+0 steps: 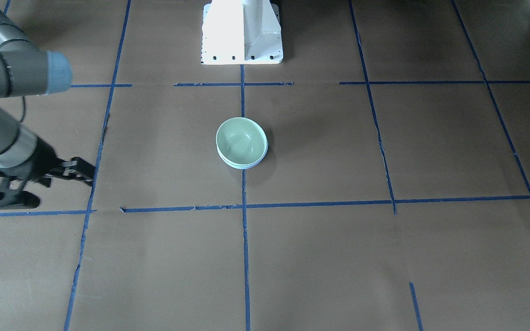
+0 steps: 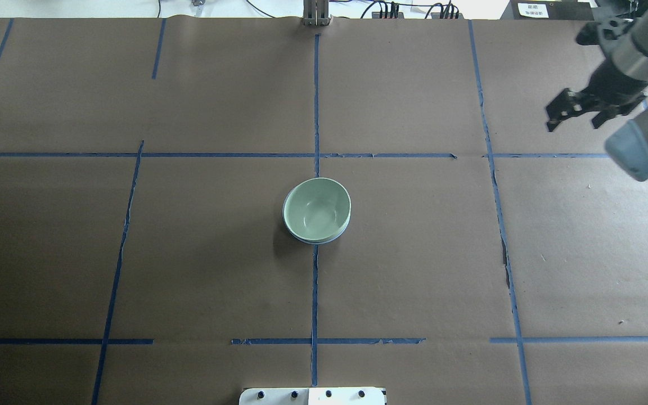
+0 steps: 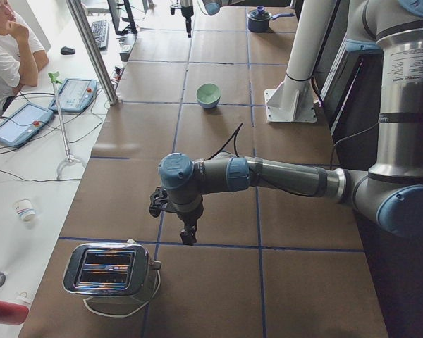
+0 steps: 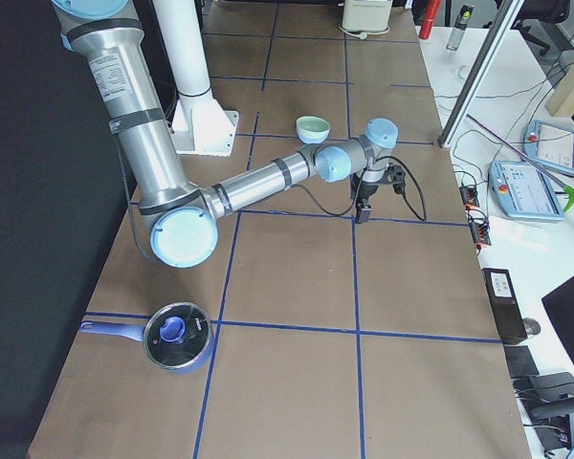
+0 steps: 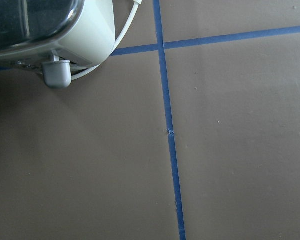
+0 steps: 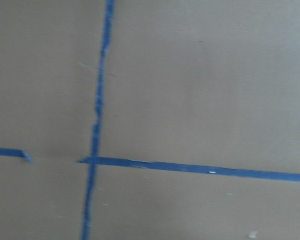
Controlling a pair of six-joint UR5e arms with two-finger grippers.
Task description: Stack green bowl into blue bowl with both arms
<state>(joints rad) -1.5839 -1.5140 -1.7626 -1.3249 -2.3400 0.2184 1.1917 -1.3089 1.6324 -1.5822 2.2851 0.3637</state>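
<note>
Hanging spread and empty, the right gripper [image 2: 574, 124] is hovering over the table's [image 2: 189, 253] right side. The left gripper [image 3: 188, 236] is pointing down just beside the toaster [image 3: 109, 271], parted or pinched I cannot tell. The green bowl [image 2: 316, 209] is sitting nested in the blue bowl [image 2: 317, 241] at centre, so the job is looking done. The risk I'm seeing: the left arm [image 3: 289, 176] swinging low and clipping the toaster or its cord [image 5: 126, 25]. Only the left side view is showing that arm; overhead is missing it.
</note>
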